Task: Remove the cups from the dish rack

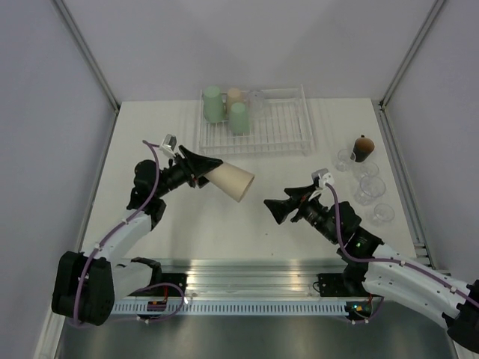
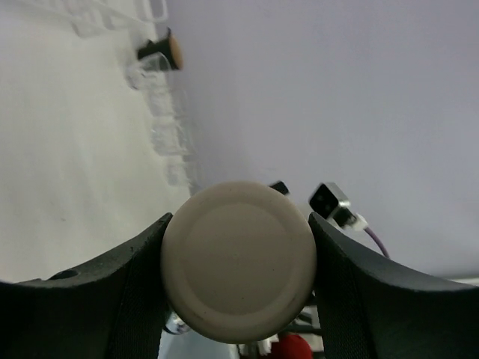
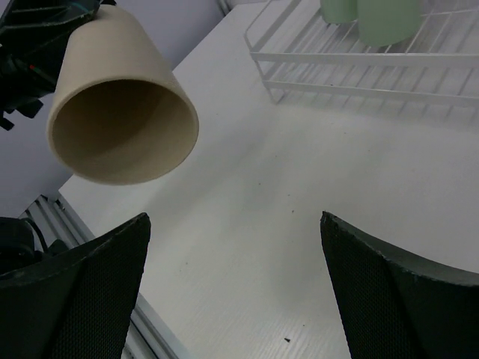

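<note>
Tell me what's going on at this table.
The left claw holds a beige cup sideways above the table, mouth toward the right claw, which is open and empty, facing it. Two mint green cups, a second beige cup and a clear cup are in the dish rack, not yet unloaded.

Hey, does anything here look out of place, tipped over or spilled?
Only the beige cup: it hangs sideways over the table, gripped at its base by the left gripper, mouth toward the open right gripper. Nothing looks spilled or damaged.
</note>
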Robot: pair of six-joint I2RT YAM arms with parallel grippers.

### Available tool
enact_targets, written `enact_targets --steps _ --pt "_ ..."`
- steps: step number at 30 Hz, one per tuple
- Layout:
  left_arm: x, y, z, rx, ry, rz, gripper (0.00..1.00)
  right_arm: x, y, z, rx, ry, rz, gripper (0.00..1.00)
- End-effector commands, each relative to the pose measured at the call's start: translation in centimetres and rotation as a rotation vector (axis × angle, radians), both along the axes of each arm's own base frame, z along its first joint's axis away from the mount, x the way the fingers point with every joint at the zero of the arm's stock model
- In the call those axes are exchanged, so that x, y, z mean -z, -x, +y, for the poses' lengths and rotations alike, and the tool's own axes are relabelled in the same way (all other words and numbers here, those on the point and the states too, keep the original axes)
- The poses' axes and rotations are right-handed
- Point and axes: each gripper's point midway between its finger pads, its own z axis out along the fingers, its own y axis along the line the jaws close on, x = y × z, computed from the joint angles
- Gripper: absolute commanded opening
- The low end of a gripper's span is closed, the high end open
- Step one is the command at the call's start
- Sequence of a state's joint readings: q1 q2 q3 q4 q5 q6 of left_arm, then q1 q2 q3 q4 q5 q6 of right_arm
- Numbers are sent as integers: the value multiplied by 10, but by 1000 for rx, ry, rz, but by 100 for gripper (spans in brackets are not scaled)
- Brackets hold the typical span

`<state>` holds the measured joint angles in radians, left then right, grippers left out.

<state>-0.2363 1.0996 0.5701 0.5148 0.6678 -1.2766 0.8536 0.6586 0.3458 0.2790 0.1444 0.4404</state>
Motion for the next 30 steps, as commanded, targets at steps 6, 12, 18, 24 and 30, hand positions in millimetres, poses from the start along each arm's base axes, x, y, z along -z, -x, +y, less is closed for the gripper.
enact_targets --steps 6,12,18,24,30 --pt "-30 66 -4 251 318 15 2 -22 9 43 -196 -79 -74 98" --pt "-9 72 -3 216 257 49 2 -34 5 58 -235 -83 -95 98" --pt "9 69 -1 191 254 81 2 -34 11 68 -299 -94 -85 96" --pt "20 65 -1 177 265 100 2 -23 21 64 -326 -69 -52 95" --pt "22 63 -1 177 277 111 2 7 10 48 -211 15 38 95"
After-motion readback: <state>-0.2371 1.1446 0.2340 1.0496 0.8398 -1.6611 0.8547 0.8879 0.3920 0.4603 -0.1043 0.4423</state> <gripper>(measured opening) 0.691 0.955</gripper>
